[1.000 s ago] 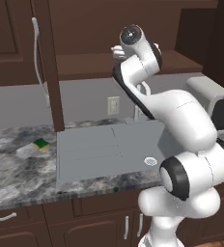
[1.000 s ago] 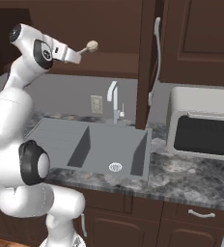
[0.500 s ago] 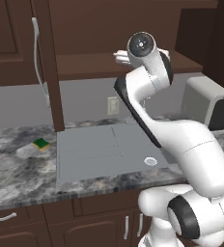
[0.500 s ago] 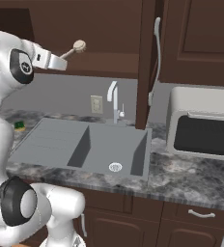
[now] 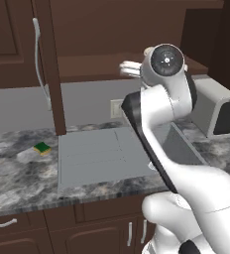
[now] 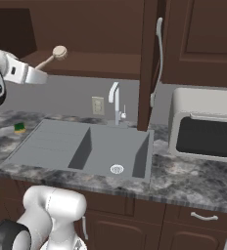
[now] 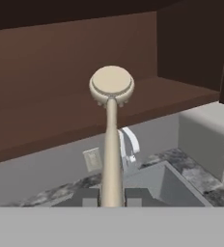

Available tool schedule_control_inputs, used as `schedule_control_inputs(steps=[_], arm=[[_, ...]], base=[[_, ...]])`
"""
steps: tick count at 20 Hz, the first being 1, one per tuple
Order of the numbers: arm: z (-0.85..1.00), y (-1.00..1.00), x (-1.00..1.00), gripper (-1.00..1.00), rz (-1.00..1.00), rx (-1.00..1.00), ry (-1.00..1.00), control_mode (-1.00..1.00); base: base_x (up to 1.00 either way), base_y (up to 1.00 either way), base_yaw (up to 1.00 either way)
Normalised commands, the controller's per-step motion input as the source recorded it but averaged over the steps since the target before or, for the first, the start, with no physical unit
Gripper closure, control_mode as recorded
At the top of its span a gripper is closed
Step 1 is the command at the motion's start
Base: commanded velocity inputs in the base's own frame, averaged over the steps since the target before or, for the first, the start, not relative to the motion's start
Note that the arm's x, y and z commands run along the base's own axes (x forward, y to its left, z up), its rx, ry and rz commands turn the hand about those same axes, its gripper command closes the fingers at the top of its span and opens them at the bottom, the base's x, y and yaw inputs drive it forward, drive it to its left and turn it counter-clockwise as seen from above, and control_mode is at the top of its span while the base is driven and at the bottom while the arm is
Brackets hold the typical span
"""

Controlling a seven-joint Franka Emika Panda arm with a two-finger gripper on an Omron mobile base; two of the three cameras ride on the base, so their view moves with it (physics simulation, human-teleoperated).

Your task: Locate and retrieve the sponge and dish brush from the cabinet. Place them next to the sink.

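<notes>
The cabinet (image 6: 86, 34) stood open directly ahead of the claw, its shelf (image 7: 61, 118) at roughly the claw's height. The desk (image 6: 193, 178) of grey marbled stone lay well below the claw. The sink (image 6: 86, 149) was set into the desk, below and ahead of the claw, with the chrome faucet (image 6: 115, 102) at its rear edge. A grey appliance (image 6: 206, 124) sat on the desk, far to the claw's right. The claw (image 7: 112, 198) was raised above the sink's left side, clamped on the handle of the dish brush (image 7: 111, 116), the round head pointing away towards the cabinet. The sponge (image 5: 42, 148) lay flat on the desk left of the sink, well below the claw.
</notes>
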Motion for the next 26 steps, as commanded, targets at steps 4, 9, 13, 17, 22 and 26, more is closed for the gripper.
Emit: schedule_control_inputs(steps=[4, 9, 13, 17, 22, 26], arm=[[0.15, 0.32, -1.00, 1.00, 0.04, 0.01, 0.00, -1.00], [0.16, 0.16, -1.00, 1.00, 0.04, 0.00, 0.01, -1.00], [0.12, 0.01, -1.00, 1.00, 0.04, 0.00, 0.08, -1.00], [0.08, 0.02, -0.96, 1.00, 0.03, 0.00, 0.12, -1.00], [0.02, 0.11, -0.60, 1.00, 0.00, 0.00, 0.16, -1.00], [-0.10, 0.01, -0.66, 1.00, 0.04, 0.00, 0.10, -1.00]], base=[[0.00, 0.00, 0.00], [0.00, 0.00, 0.00], [0.00, 0.00, 0.00], [0.00, 0.00, 0.00], [0.00, 0.00, 0.00], [0.00, 0.00, 0.00]])
